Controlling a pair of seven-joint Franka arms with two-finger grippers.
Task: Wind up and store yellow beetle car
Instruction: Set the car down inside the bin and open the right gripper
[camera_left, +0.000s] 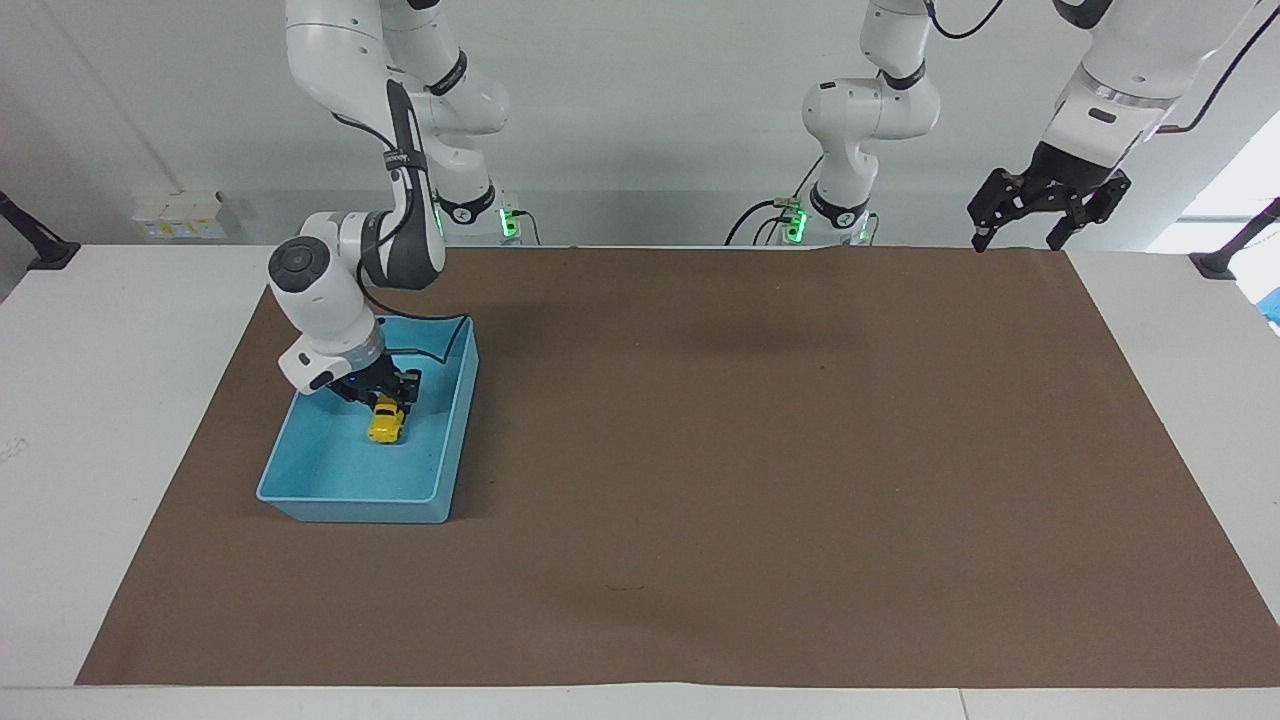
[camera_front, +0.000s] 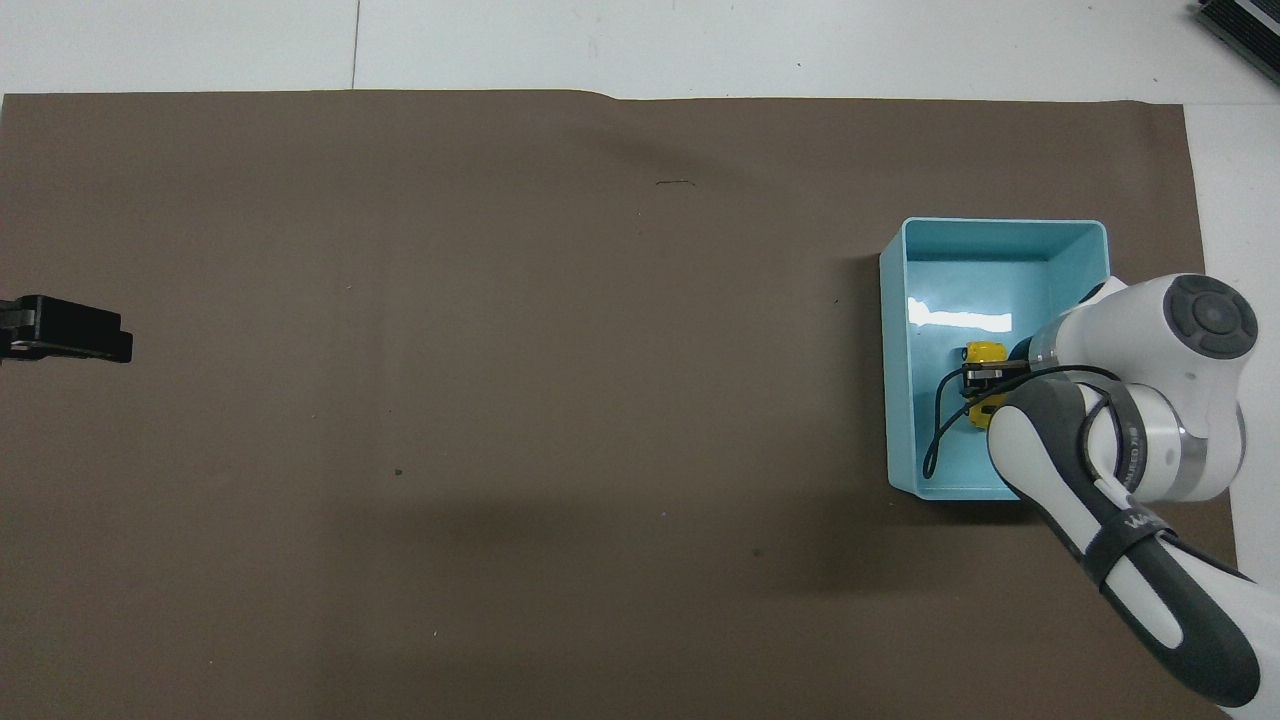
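- Right gripper (camera_left: 385, 398) clamped on yellow beetle car (camera_left: 385, 423), low inside blue bin (camera_left: 440, 500).
- Car prob. light, hard, slick; grip across its sides.
- Left gripper (camera_left: 1030, 238) open, waiting.
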